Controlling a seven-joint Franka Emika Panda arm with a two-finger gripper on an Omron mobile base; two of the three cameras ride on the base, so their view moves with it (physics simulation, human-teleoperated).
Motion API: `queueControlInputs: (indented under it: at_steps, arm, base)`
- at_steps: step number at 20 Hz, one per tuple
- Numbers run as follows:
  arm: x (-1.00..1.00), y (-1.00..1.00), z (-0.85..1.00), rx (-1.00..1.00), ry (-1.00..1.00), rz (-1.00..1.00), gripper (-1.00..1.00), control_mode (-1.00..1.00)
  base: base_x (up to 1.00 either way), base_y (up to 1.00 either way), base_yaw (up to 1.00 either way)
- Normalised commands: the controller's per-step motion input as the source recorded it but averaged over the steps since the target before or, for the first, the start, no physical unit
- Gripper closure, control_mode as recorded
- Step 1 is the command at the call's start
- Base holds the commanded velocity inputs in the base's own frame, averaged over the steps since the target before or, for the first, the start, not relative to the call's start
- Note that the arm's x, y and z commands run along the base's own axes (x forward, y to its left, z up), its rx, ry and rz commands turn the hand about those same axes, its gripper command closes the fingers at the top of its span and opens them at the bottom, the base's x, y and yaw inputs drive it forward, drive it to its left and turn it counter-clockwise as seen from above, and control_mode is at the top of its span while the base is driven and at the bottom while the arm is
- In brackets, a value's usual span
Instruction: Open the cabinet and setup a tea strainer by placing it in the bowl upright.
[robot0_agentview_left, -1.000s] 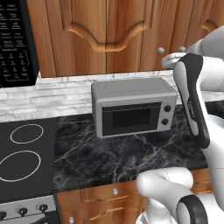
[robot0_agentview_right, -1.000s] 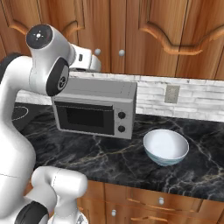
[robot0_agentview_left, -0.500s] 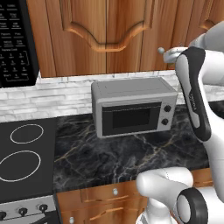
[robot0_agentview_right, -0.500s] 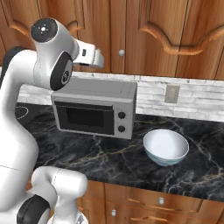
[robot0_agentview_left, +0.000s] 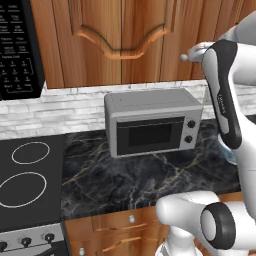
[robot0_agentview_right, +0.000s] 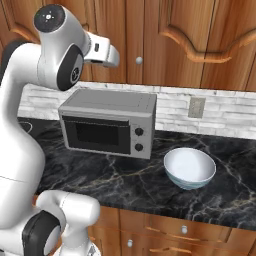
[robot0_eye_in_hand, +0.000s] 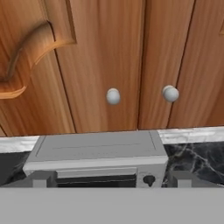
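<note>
The cabinet (robot0_eye_in_hand: 87, 65) is shut, both doors flush, and the step in hand is judged to be the approach to a door knob.

Taken from left to right in the hand view: an arched raised panel is seen at the far left, then the left knob (robot0_eye_in_hand: 113, 96), then the seam between the doors, then the right knob (robot0_eye_in_hand: 170, 93) just beyond that seam. Below them the grey microwave (robot0_eye_in_hand: 98, 153) stands on the dark marble desk (robot0_eye_in_hand: 197, 159).

The end effector (robot0_eye_in_hand: 111, 179) is held in front of the doors, above the microwave, and its finger tips (robot0_eye_in_hand: 41, 178) are set wide apart, so it is released and nothing is held. In the right base view the end effector (robot0_agentview_right: 102, 52) is seen to the left of a knob (robot0_agentview_right: 139, 60) and apart from it.

For the pull to be done well, one knob should be centred between the tips before closing, the tips carried past its round head, and the pull made along the door's arc away from its hinge.

The bowl (robot0_agentview_right: 190, 167) stands on the desk to the right of the microwave. The tea strainer cannot be made out; presumably it is behind the doors.
</note>
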Motion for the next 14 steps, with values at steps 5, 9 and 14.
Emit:
queueControlInputs:
  at_steps: [5,9,14]
  arm:
    - [0.21,0.04,0.0,-0.01,0.0,0.0,-1.0,-1.0]
    - [0.31,0.0,0.0,0.0,0.0,0.0,-1.0,-1.0]
    - [0.32,0.0,-0.07,-0.04,0.0,0.0,-1.0,-1.0]
  base:
    - [0.0,0.0,0.0]
    - [0.0,0.0,0.0]
    - [0.0,0.0,0.0]
